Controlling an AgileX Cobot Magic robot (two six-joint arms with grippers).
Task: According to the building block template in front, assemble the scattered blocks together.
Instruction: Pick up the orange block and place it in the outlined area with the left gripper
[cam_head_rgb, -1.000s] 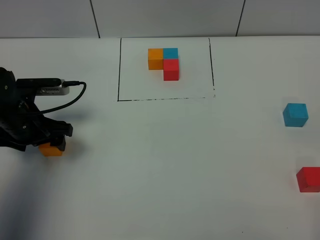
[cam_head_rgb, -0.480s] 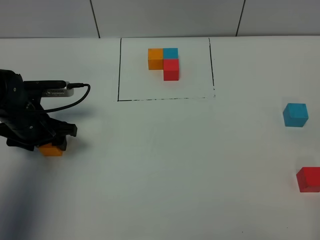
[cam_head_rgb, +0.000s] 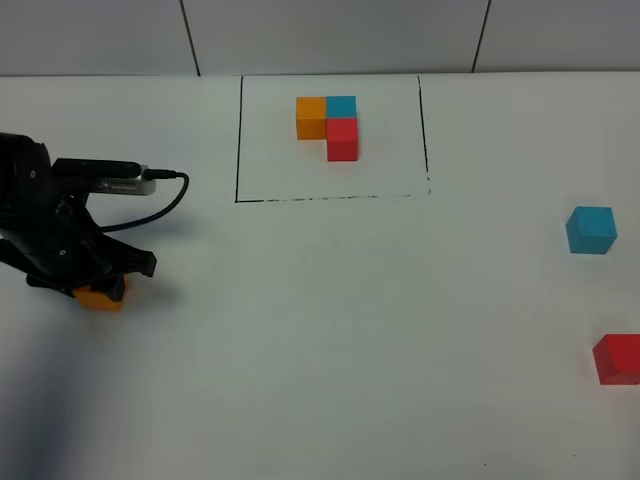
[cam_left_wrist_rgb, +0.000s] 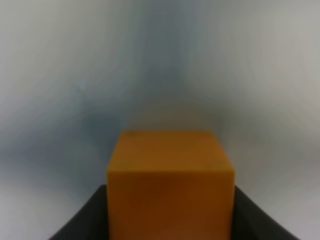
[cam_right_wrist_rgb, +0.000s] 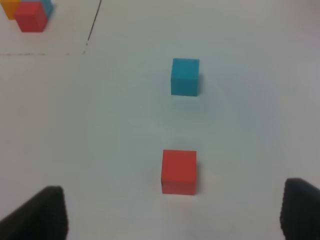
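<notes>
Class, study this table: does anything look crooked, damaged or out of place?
Nothing is spilled or damaged. One oddity: the template frame's near line looks broken and patchy toward its right corner, while the side lines are solid. The left tool is shut on the orange cube; the cyan-blue cube and red cube sit flat.

The surface (cam_head_rgb: 330, 330) is smooth, matt white with only a faint sheen, and the thin black lines (cam_head_rgb: 238, 140) on it in the upper middle lie flat like ink or tape. The loose orange cube (cam_left_wrist_rgb: 170, 185), blue cube (cam_head_rgb: 590, 230) and red cube (cam_head_rgb: 617, 358) have plain, even, matt faces without gloss, as do the three joined cubes (cam_head_rgb: 328, 125) inside the lines; wood or plastic cannot be told. The left tool (cam_head_rgb: 99, 288) is matt black and plastic-looking, with a silvery-grey part (cam_head_rgb: 115, 183) above it.
</notes>
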